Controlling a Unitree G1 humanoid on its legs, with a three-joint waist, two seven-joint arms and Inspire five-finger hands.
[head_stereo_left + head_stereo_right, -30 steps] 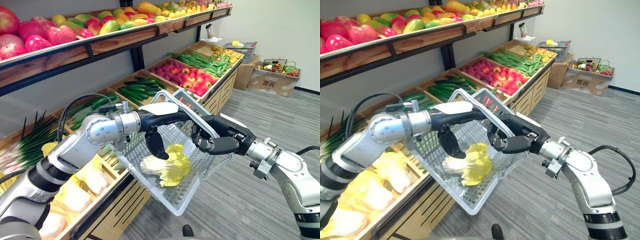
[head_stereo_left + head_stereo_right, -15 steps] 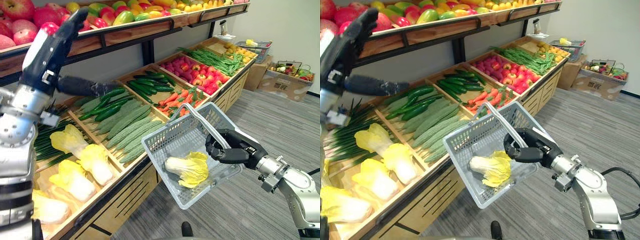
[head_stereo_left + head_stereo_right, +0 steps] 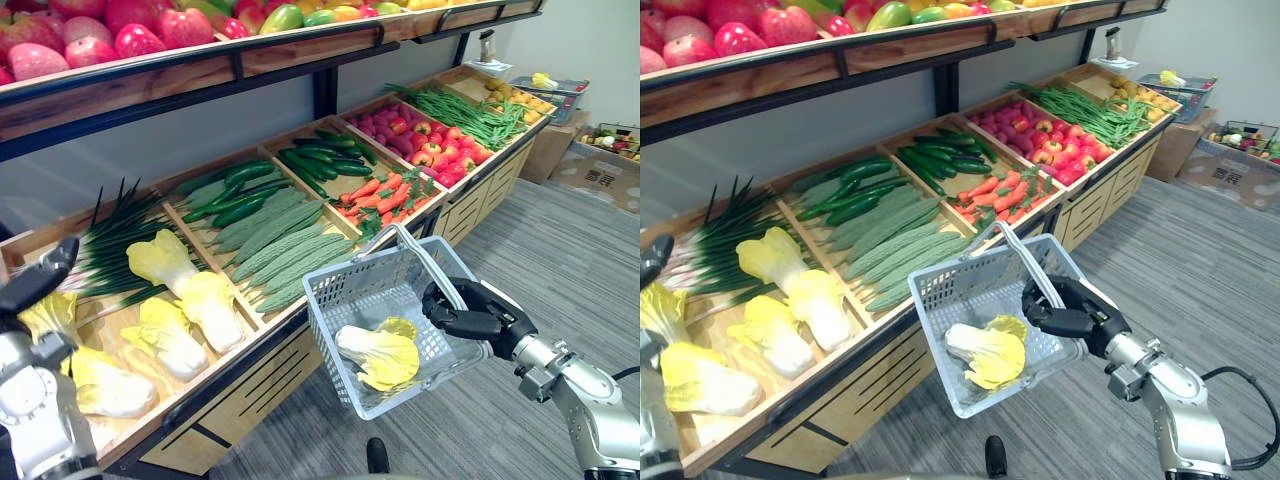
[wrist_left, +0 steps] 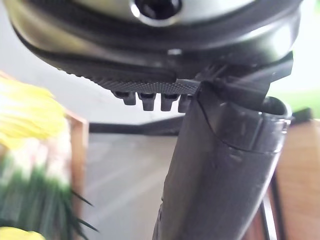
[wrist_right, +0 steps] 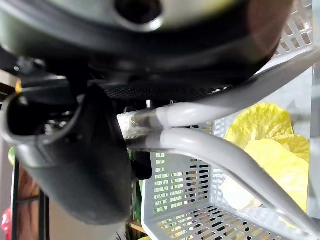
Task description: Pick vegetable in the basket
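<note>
**Basket held by right hand, one cabbage inside**

The left hand (image 3: 38, 283) sits low at the near left edge. Its fingers are straight, hold nothing, and point up over the front bin of the stand (image 3: 250, 370).

The right arm comes in from the lower right, with the forearm angled up and to the left. The right hand (image 3: 470, 310) is curled tight round the two grey handles (image 5: 200, 130) of the basket (image 3: 345, 290).

The basket hangs tilted in the air just in front of the stand's edge, with its open top facing up and left. The cabbage (image 3: 380, 355) lies in the basket's bottom, below and to the left of the right hand and clear of its fingers.

In the wooden stand's bins:
- The nearest bin holds loose cabbages (image 3: 190, 290), with scallions (image 3: 120, 240) behind them.
- Farther along are gourds (image 3: 280, 255), cucumbers (image 3: 235, 195) and carrots (image 3: 380, 190).
- Beyond those are red apples, purple-red produce and beans (image 3: 470, 110).

A shelf (image 3: 200, 75) above carries fruit (image 3: 150, 25). The floor (image 3: 560, 250) is grey plank, and a box (image 3: 600, 160) stands at the far right by the wall.
</note>
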